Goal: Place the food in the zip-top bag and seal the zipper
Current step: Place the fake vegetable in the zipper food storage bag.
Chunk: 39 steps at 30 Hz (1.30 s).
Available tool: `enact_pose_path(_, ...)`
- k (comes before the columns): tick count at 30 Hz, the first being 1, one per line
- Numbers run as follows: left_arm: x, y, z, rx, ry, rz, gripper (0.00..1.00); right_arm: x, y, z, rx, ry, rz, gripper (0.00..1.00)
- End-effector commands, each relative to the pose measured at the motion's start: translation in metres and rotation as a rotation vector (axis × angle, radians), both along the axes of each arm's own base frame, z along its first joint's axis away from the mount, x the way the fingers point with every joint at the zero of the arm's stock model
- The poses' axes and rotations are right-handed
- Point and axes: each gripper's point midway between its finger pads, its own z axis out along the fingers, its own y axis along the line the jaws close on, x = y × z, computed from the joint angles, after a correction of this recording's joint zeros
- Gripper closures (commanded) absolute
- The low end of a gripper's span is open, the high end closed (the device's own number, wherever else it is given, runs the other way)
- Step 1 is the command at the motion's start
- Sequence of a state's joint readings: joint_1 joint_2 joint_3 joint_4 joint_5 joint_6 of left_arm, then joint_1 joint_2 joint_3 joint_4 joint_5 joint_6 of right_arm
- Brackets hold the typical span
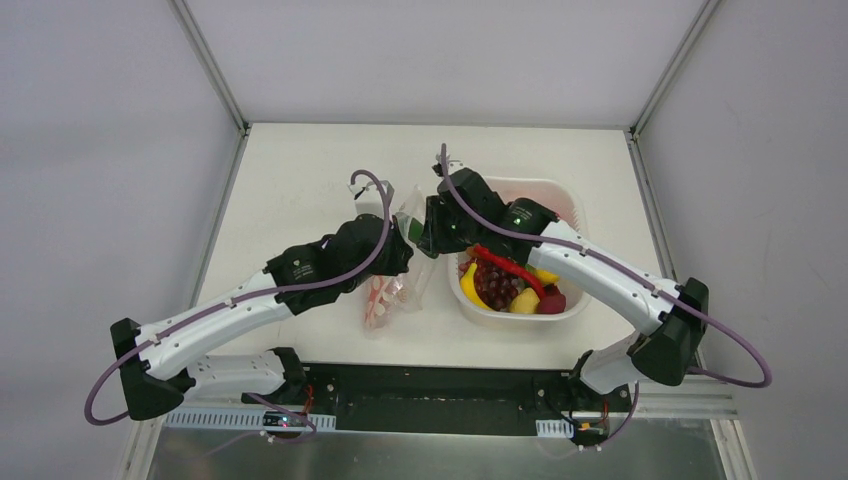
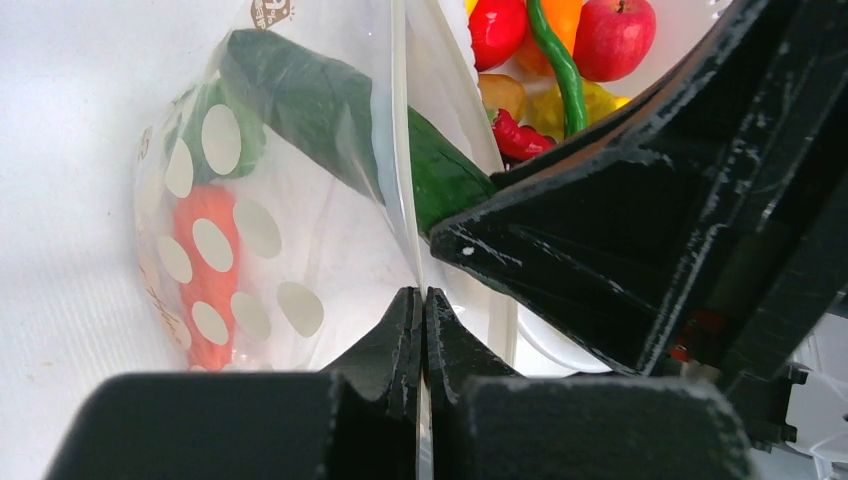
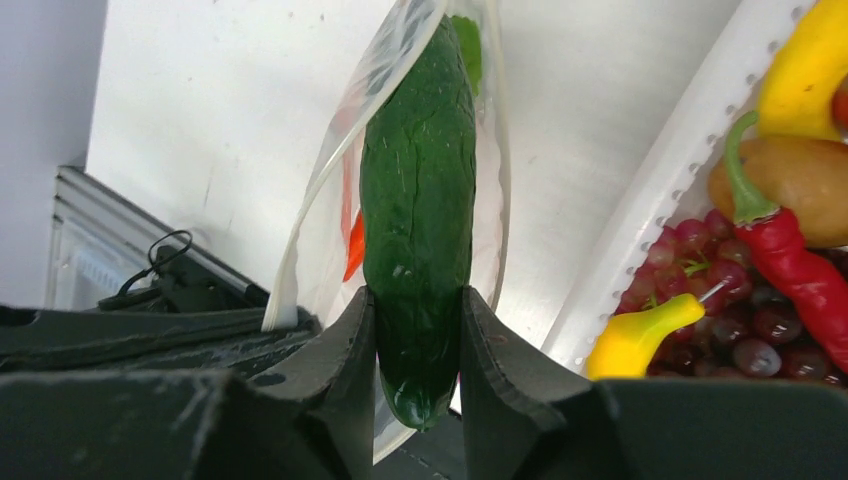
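The clear zip-top bag (image 1: 392, 296) with white dots hangs between the two arms, left of the basket. My left gripper (image 2: 421, 300) is shut on the bag's thin top edge, the zipper strip (image 2: 400, 150). My right gripper (image 3: 418, 330) is shut on a dark green cucumber (image 3: 420, 200), whose far end reaches into the bag's open mouth (image 3: 330, 190). The cucumber (image 2: 310, 100) also shows through the bag in the left wrist view, above an orange-red piece (image 2: 205, 270) lying inside. In the top view the two grippers (image 1: 405, 255) (image 1: 427, 235) sit close together at the bag's top.
A white basket (image 1: 520, 318) stands right of the bag, under my right arm, holding purple grapes (image 3: 720, 330), a red chilli (image 3: 800, 270), a yellow piece (image 3: 640, 335) and a red apple (image 2: 613, 35). The basket's perforated rim (image 3: 650, 200) runs close beside the bag.
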<state>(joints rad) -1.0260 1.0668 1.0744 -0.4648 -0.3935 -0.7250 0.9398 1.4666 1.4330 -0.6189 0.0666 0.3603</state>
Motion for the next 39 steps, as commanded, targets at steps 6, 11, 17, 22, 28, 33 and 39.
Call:
enact_pose_path(6, 0.005, 0.006, 0.017, -0.075, -0.045, 0.048, 1.0, 0.006, 0.025, 0.011, -0.013, -0.119, -0.01, 0.66)
enact_pose_path(11, 0.006, 0.023, 0.015, -0.077, -0.064, 0.116, 1.0, -0.014, 0.037, 0.025, 0.136, -0.092, 0.081, 0.35)
enact_pose_path(17, 0.004, 0.044, 0.007, -0.061, -0.073, 0.173, 1.0, -0.03, 0.018, 0.061, 0.355, -0.135, 0.116, 0.23)
enact_pose_path(22, 0.003, 0.052, 0.004, -0.055, -0.074, 0.19, 1.0, -0.028, -0.01, 0.081, 0.401, -0.24, 0.053, 0.23)
enact_pose_path(28, 0.001, 0.054, 0.003, -0.058, -0.073, 0.191, 1.0, -0.014, -0.05, 0.086, 0.37, -0.361, -0.078, 0.22)
enact_pose_path(33, 0.0, 0.051, 0.002, -0.056, -0.067, 0.176, 1.0, 0.016, -0.093, 0.062, 0.217, -0.425, -0.272, 0.21)
enact_pose_path(39, -0.001, 0.049, 0.002, -0.048, -0.062, 0.161, 1.0, 0.05, -0.145, 0.005, 0.088, -0.297, -0.426, 0.26)
